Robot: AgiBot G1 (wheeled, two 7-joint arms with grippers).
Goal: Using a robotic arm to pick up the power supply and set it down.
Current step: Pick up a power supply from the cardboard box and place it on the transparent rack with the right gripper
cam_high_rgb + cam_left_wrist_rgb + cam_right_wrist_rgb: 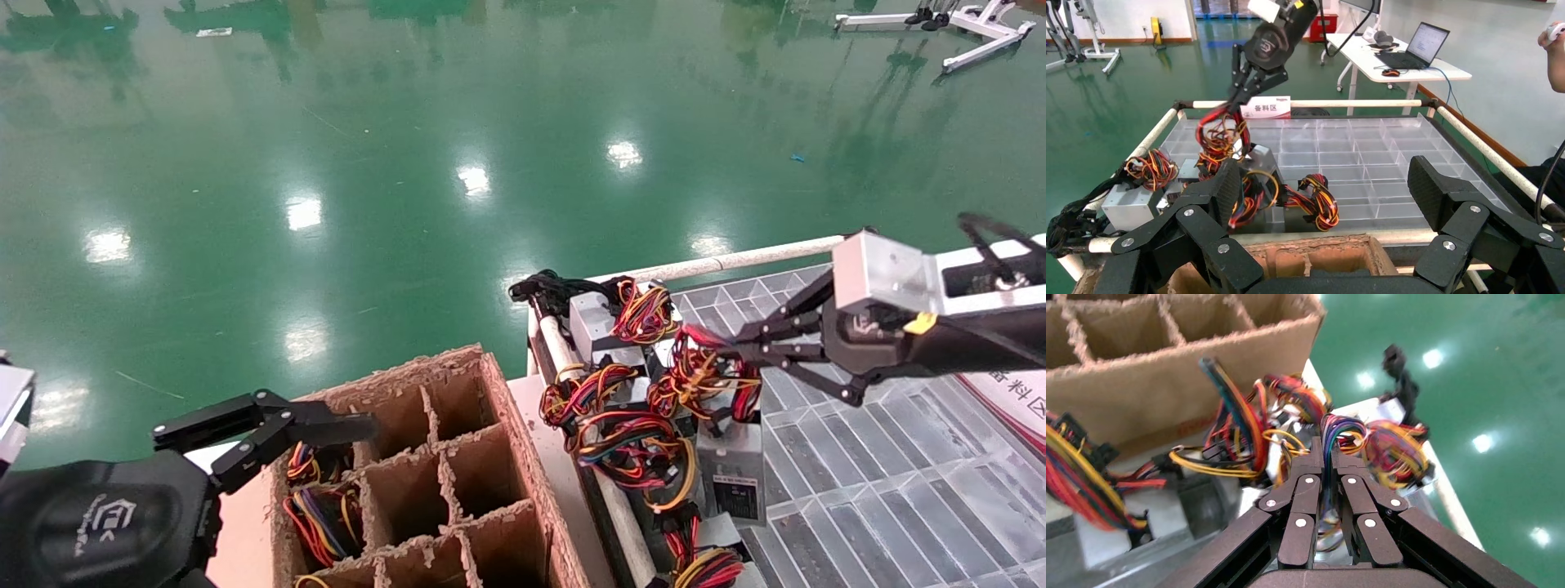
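In the head view the white-sleeved robotic arm reaches in from the right, and its right gripper (721, 349) is shut on the red, yellow and black wire bundle (699, 377) of a power supply. The right wrist view has the gripper (1326, 448) pinching coloured wires between closed fingers. Below the bundle the grey box of the power supply (1260, 161) sits tilted among look-alikes; its dark label (733, 490) faces up. My left gripper (327, 418) stands open and empty at the lower left, over the cardboard box; its pads (1227, 187) are wide apart.
A divided cardboard box (498, 400) has wires in its left cells (323, 506). Other power supplies (595, 320) lie along the clear gridded tray (899, 498), framed by white pipe rails (719, 261). A desk with a laptop (1416, 46) stands beyond.
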